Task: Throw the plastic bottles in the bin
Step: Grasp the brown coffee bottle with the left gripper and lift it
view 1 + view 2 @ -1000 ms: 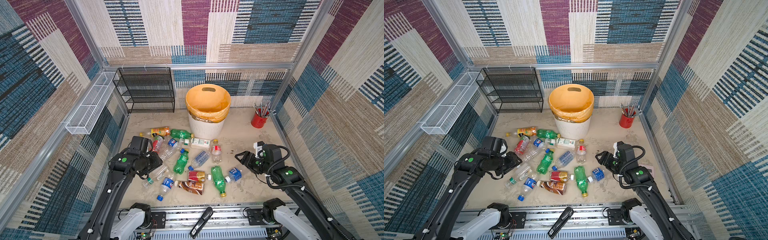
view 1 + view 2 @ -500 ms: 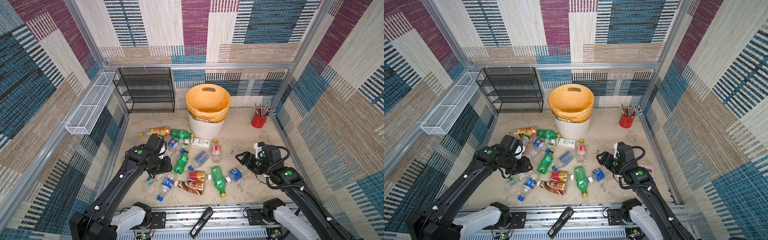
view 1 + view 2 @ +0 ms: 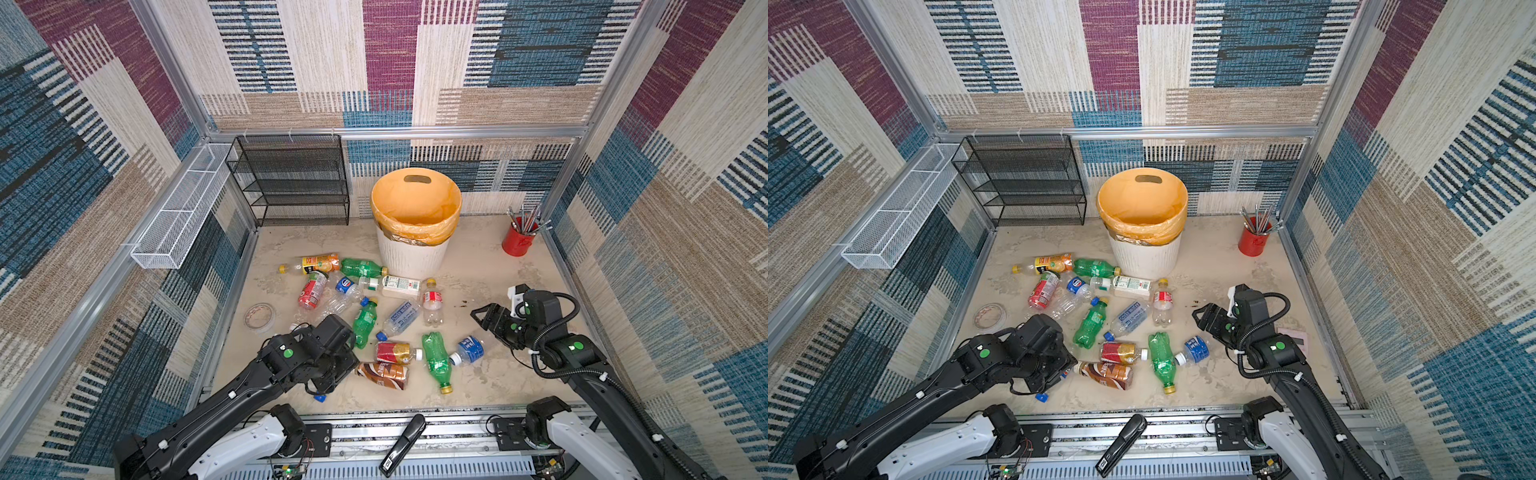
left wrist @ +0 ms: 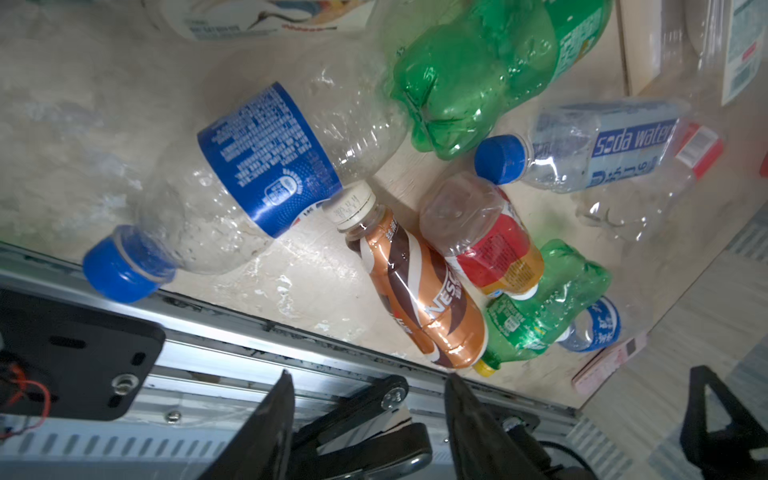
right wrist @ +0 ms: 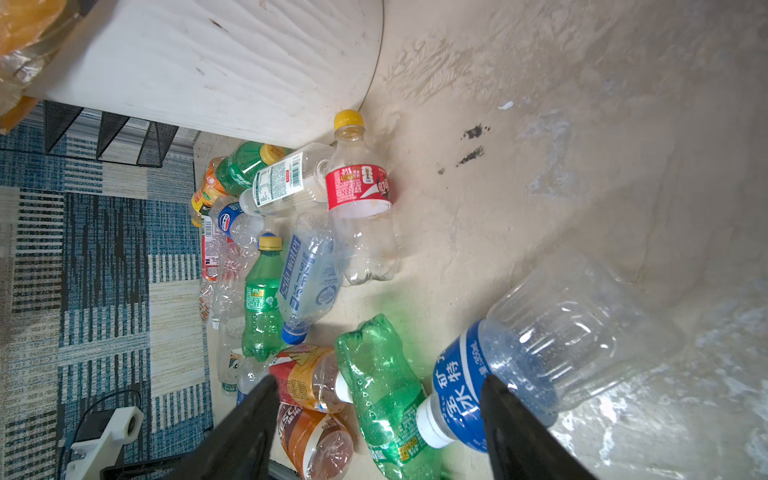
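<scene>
Several plastic bottles lie in a loose pile on the beige floor in front of the bin [image 3: 413,259], a white ribbed basket with an orange liner. My left gripper [image 4: 370,382] is open and empty, low over the pile's front left. Below and beside it lie a blue-labelled clear bottle [image 4: 257,166] and a brown coffee bottle [image 4: 419,291]. In both top views the left wrist [image 3: 328,353] hides that gripper's fingers. My right gripper [image 5: 380,382] is open and empty at the pile's right edge [image 3: 482,316], above a green bottle [image 5: 382,382] and a small blue-labelled water bottle [image 5: 540,353].
A black mesh rack [image 3: 291,183] and a white wire basket [image 3: 178,208] stand at the back left. A red pencil cup [image 3: 517,241] is at the back right. A tape roll [image 3: 259,318] lies left of the pile, and a black tool [image 3: 403,444] on the front rail.
My left arm has swung from the pile's left side toward the front and right, uncovering the tape roll, and its jaws have parted. The right arm has barely moved.
</scene>
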Action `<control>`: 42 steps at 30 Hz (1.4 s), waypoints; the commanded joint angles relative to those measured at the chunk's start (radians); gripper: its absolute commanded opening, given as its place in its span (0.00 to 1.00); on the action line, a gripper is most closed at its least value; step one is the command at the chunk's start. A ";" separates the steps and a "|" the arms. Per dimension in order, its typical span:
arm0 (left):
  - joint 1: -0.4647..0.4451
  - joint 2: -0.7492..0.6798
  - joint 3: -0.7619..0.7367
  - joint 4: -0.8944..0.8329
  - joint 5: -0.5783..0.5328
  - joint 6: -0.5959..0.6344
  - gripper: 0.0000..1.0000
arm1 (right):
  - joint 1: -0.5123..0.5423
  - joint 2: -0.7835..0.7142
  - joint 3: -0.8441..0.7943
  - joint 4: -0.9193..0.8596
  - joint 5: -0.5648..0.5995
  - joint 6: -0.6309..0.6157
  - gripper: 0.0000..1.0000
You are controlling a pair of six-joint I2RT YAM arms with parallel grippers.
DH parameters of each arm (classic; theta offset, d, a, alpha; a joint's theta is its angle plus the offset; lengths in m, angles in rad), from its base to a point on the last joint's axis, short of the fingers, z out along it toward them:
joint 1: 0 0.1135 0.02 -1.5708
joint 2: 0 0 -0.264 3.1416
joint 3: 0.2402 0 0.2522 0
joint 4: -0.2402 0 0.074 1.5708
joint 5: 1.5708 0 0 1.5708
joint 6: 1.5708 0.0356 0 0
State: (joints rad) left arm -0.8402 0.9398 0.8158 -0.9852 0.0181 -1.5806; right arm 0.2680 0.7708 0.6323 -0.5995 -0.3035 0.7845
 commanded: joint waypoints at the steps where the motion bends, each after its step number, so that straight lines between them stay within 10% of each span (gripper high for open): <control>1: -0.063 0.101 0.038 0.074 -0.049 -0.296 0.66 | 0.000 0.002 0.014 0.021 0.012 -0.010 0.78; 11: -0.215 0.283 0.001 0.271 -0.030 -0.557 0.83 | 0.000 -0.016 0.035 0.015 0.025 0.007 0.78; 42: -0.216 0.359 -0.139 0.494 -0.104 -0.597 0.59 | 0.000 -0.058 0.027 -0.007 0.037 0.020 0.78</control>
State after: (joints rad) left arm -1.0576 1.3193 0.6815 -0.4698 -0.0505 -2.0769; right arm 0.2680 0.7170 0.6533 -0.6113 -0.2764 0.8009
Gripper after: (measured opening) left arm 0.602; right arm 0.781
